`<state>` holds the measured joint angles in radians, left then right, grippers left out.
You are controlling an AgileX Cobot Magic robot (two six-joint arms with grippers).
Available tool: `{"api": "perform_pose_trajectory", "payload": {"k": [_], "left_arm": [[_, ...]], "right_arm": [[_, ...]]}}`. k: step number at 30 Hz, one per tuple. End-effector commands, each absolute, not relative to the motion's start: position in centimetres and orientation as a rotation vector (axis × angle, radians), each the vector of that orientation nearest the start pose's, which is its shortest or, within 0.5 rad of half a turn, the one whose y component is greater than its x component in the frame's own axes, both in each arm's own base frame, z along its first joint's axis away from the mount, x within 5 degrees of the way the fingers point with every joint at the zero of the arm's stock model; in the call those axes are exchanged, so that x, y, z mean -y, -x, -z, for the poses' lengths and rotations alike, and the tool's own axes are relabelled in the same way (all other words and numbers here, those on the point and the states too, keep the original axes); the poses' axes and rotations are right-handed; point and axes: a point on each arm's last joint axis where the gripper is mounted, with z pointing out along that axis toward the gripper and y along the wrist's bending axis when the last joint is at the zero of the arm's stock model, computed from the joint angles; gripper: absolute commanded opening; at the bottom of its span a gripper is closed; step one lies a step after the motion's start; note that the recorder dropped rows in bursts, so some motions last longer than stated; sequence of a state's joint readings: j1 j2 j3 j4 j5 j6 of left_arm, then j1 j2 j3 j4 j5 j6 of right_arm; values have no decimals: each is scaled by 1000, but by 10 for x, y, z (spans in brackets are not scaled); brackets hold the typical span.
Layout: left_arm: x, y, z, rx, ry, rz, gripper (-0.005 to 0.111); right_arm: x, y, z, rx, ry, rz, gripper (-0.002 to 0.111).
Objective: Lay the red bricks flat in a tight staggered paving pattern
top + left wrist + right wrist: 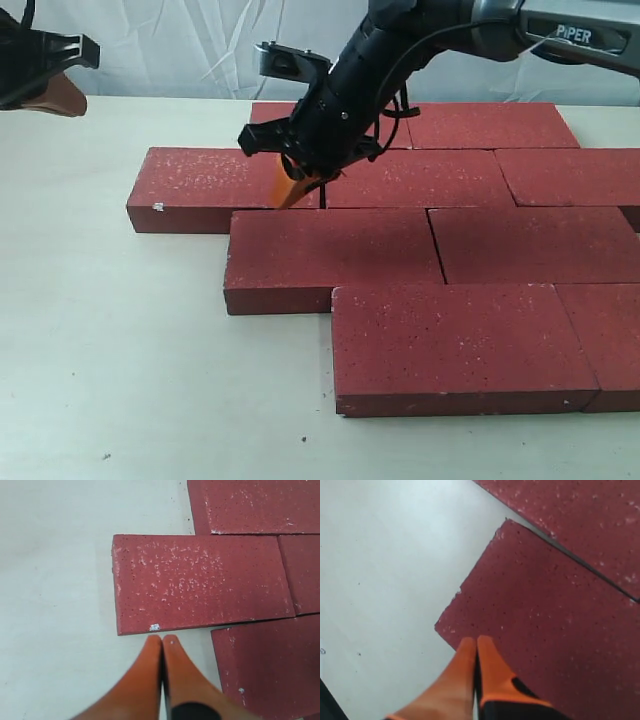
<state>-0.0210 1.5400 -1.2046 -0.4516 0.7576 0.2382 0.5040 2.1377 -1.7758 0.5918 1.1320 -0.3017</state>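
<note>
The red bricks (430,250) lay flat on the pale tabletop (120,350) in four staggered rows with narrow seams between them. Three bricks ran off the exterior view's right edge, and the back row's left brick was mostly hidden behind the right arm.

The right end effector (292,190) reached across the middle. Its orange fingers (462,670) were pressed together with nothing between them. Their tips pointed down at the seam beside the leftmost brick (210,185) of the second row. They were above the bricks, not touching them. In the right wrist view the tips (476,642) lay just inside a brick's corner (540,620), with bare tabletop to one side and another brick past a dark seam. Which brick this was stayed unclear.

The left end effector (60,98) hung well away from the bricks, cut off by the exterior frame's edge. Its wrist view showed its fingers (185,675) closed on nothing, their tips (161,642) over bare tabletop just short of the speckled leftmost brick (200,580).
</note>
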Motion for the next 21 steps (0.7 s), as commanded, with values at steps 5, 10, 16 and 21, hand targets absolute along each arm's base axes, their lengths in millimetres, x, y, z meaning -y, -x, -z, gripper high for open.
{"api": "perform_pose_trajectory", "payload": {"k": [5,10,16,21], "left_arm": [[31,-295,-292,-2447,8,337,0],[27,-292,-272,-2438,32,281,0],[23,-299,-257,-2390,72,244,0],[22,-315,-236,-2406,94,225,0]], "right_arm": [[-214,-373,-234,-2809,725,-802,-1],[-183,-373,-240,-2800,599,-777,-1],[-147,-369,-245,-2784,452,-742,-1],[-120,-365,-252,-2777,367,-712,-1]]}}
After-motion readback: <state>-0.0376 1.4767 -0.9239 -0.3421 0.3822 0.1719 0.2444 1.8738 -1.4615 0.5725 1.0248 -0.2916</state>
